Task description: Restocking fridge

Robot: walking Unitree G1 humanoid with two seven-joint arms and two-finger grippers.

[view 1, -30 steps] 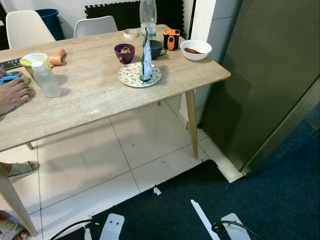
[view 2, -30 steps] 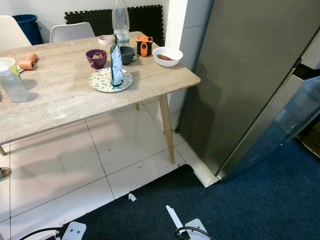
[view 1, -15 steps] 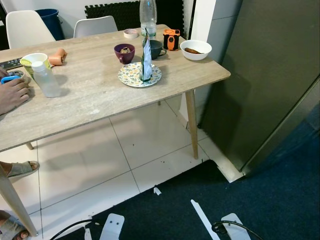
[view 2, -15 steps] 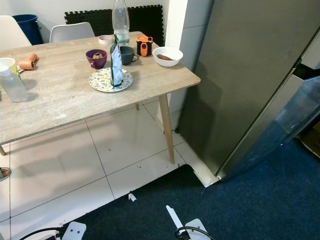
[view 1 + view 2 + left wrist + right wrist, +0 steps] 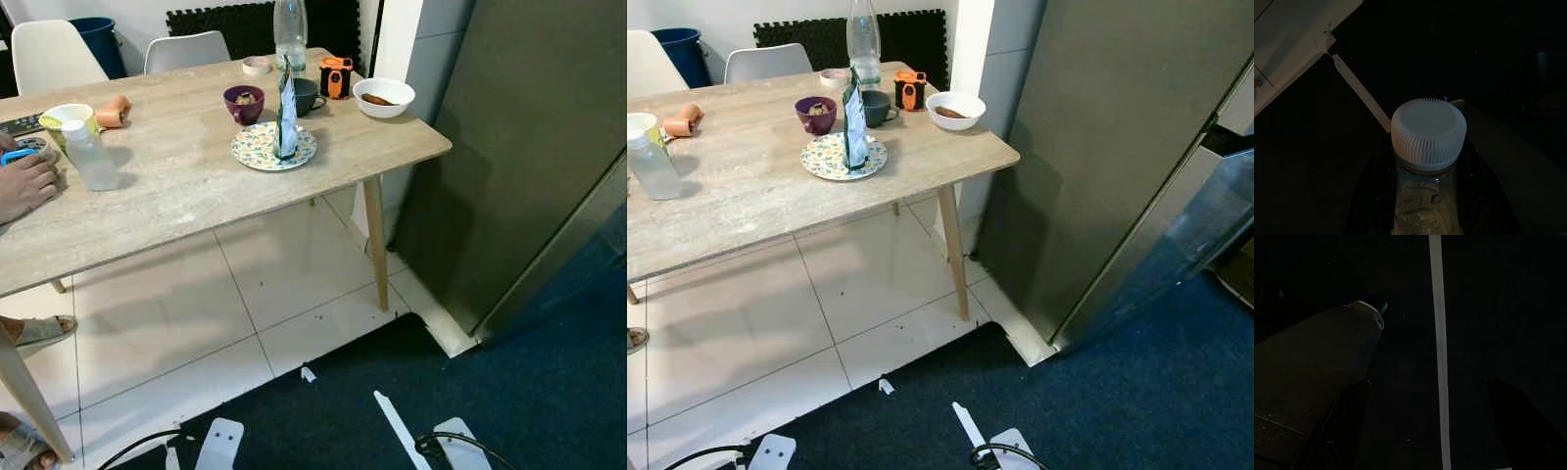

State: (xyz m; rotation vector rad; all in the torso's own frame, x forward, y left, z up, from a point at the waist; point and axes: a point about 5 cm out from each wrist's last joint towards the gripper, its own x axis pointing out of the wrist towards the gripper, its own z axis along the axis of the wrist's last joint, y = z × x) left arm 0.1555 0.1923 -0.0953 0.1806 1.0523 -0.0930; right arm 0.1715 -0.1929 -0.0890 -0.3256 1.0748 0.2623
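The left gripper [image 5: 1425, 205] is closed around a clear bottle with a white ribbed cap [image 5: 1428, 133], held low over the dark carpet in front of the fridge [image 5: 519, 147]. The right gripper [image 5: 1425, 431] hangs spread apart, holding nothing. The fridge door looks closed, so carrying the bottle forward risks bumping it; its smooth wall could slip downward.
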